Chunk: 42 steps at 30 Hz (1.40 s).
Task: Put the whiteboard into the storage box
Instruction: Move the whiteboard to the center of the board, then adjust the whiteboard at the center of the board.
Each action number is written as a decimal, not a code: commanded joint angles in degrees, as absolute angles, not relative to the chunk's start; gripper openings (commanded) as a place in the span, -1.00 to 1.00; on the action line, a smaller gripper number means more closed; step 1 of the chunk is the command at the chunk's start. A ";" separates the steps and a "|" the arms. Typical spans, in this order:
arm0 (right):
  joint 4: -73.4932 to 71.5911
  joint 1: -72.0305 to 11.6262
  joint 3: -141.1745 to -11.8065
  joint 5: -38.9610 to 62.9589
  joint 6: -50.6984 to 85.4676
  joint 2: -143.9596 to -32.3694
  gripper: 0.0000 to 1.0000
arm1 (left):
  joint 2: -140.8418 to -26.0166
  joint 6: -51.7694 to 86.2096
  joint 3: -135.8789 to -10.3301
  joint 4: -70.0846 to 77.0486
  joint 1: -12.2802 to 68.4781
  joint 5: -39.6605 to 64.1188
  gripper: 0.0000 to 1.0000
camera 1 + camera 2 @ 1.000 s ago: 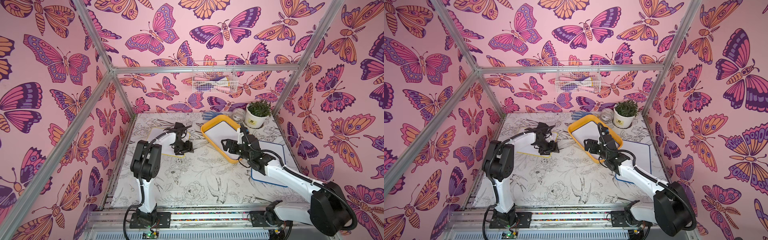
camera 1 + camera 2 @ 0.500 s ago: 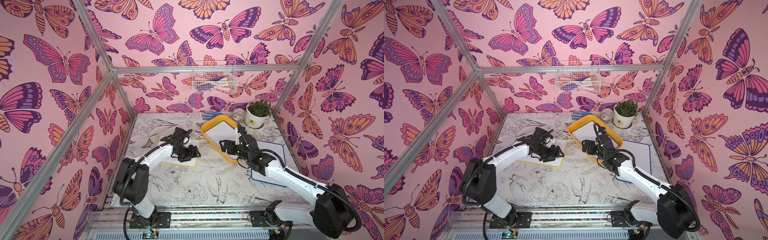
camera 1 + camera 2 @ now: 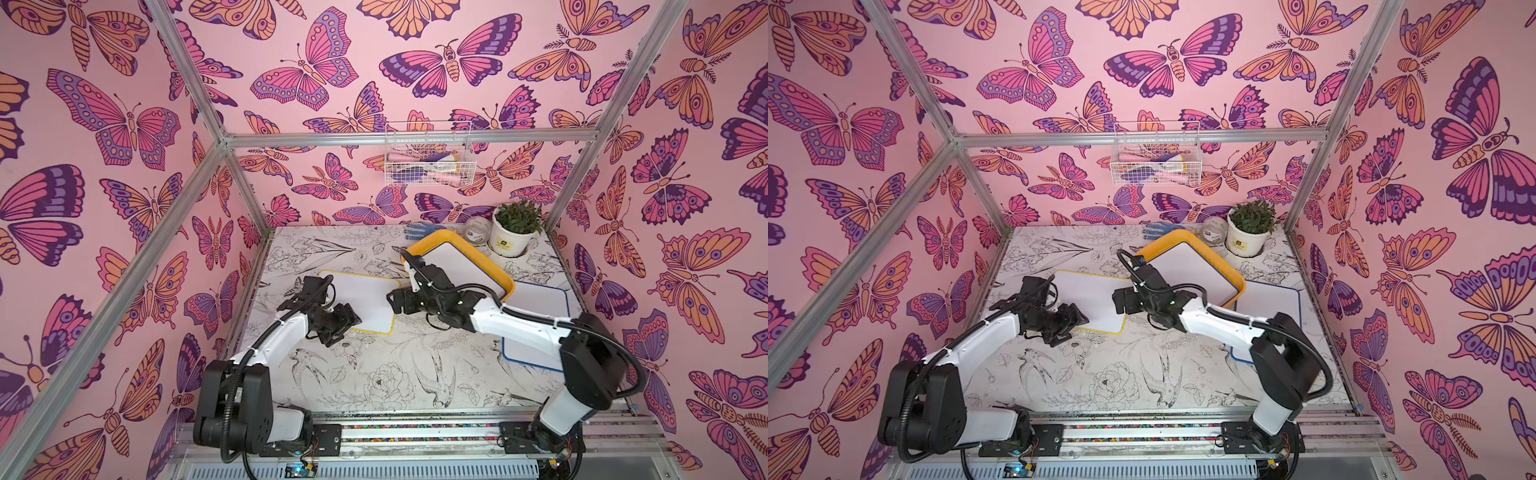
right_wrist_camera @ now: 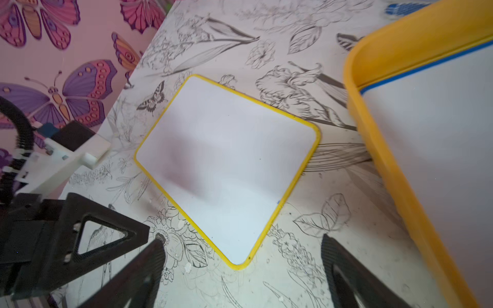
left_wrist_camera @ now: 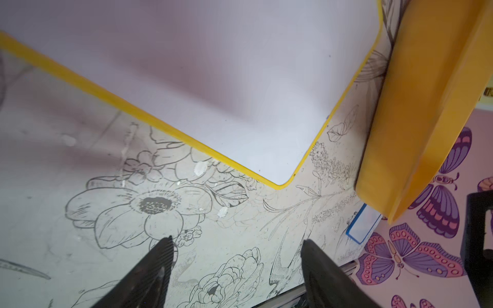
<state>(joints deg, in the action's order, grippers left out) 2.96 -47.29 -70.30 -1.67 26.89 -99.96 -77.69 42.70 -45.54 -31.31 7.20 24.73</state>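
From above, the yellow-edged whiteboard lies flat on the table, just left of the storage box and outside it. A white board already fills the box. Only the right wrist view shows that board's blue edge, and both wrist views show the thin strip of table between the yellow-edged board and the box wall (close, but not touching). A third board, blue-edged, lies beside the box.

The left arm reaches in from the front. The left gripper sits low by the board's near edge, fingers apart over bare table, holding nothing. The right arm stretches across in front of the box. The right gripper faces the board's corner, spread wide and empty.
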 commanded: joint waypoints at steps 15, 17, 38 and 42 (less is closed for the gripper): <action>16.54 -44.40 -105.38 8.42 3.09 -128.83 0.99 | -75.22 62.66 -38.26 -22.77 4.83 21.32 0.77; 16.69 -43.99 -107.79 8.74 2.39 -130.87 0.99 | -75.57 64.07 -38.23 -22.68 4.83 20.41 0.90; 26.04 -40.48 -130.01 13.38 9.61 -147.44 0.99 | -84.74 69.81 -42.68 -16.86 3.54 14.22 1.00; 26.87 -40.46 -129.68 12.93 10.45 -147.95 0.99 | -87.44 69.00 -43.80 -15.81 2.82 14.06 1.00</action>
